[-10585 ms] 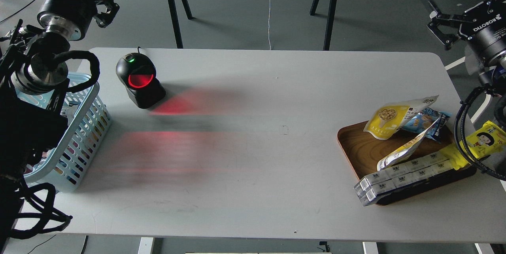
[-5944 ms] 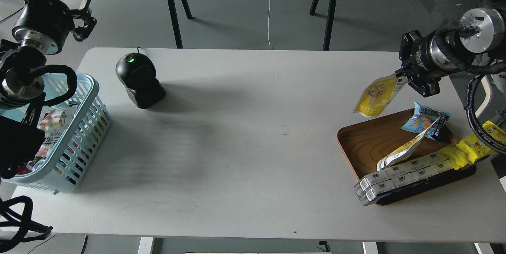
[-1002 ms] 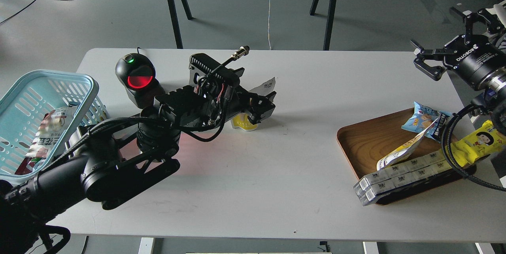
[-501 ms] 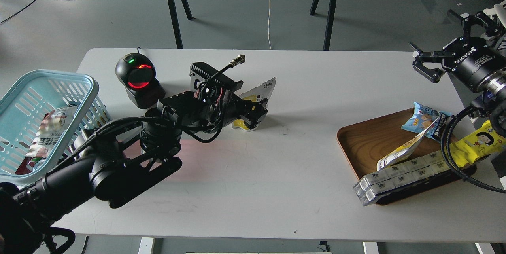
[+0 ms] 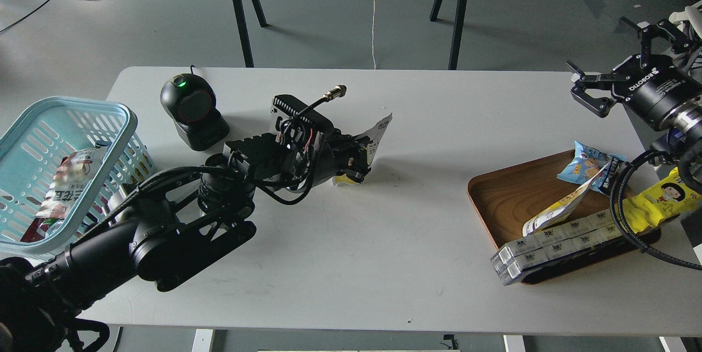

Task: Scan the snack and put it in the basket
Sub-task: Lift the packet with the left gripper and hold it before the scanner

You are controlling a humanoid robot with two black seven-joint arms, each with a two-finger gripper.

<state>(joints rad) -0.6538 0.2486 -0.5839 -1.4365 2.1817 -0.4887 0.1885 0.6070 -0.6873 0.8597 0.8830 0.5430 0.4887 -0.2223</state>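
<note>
The flat stand-up snack pouch [image 5: 373, 141], yellow at the bottom and white with print on the side facing up, sits in the left gripper [image 5: 359, 157], whose fingers are closed on its lower part; it hangs just above the pale grey counter [image 5: 351, 242], to the right of the black dome-shaped barcode scanner [image 5: 190, 108]. The scanner's window looks dark, with only a small green lamp lit on top, so whether the scan has registered cannot be told from here. The light blue slotted plastic basket [image 5: 123, 121] stands at the counter's left edge, well apart from the pouch, and already holds other packets. The right gripper [image 5: 606, 86] hovers beyond the counter's right end with its fingers spread wide and nothing in them, behind the brown wooden tray [image 5: 496, 204] of remaining goods. As I judge it, the pick-up is done and the pouch is at the scanning stage; what is left is to carry it left over the basket rim and release it there
</note>
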